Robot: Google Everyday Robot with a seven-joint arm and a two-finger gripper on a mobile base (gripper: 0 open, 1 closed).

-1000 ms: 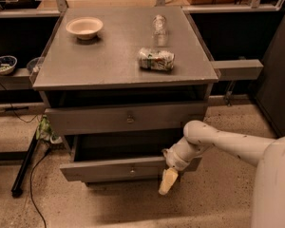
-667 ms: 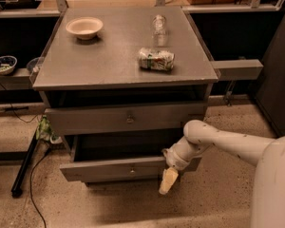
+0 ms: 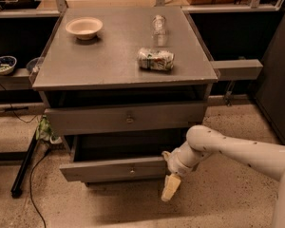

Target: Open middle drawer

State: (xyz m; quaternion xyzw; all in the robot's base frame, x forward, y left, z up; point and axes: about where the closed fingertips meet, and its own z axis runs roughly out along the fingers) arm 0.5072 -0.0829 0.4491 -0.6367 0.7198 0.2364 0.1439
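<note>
Floor (image 3: 228, 201): speckled, bearing grey cabinet (image 3: 109, 56).
Middle drawer (image 3: 104, 171): pulled out, interior dark.
Gripper (image 3: 168, 189): by its front's right end; jaws open.

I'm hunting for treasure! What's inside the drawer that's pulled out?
The middle drawer shows only dark space; the upper drawer covers most of it. The claw hangs by its right corner.

Warm, dim light falls from above, brightest on the grey wooden cabinet (image 3: 109, 65), whose flat top carries a pale sheen. The pulled-out middle drawer (image 3: 114, 169) is black with shadow inside. The cream gripper (image 3: 169, 186), hanging just below that drawer's right end, catches the light. A broad shadow spreads over the speckled floor (image 3: 133, 210) under the cabinet.
</note>
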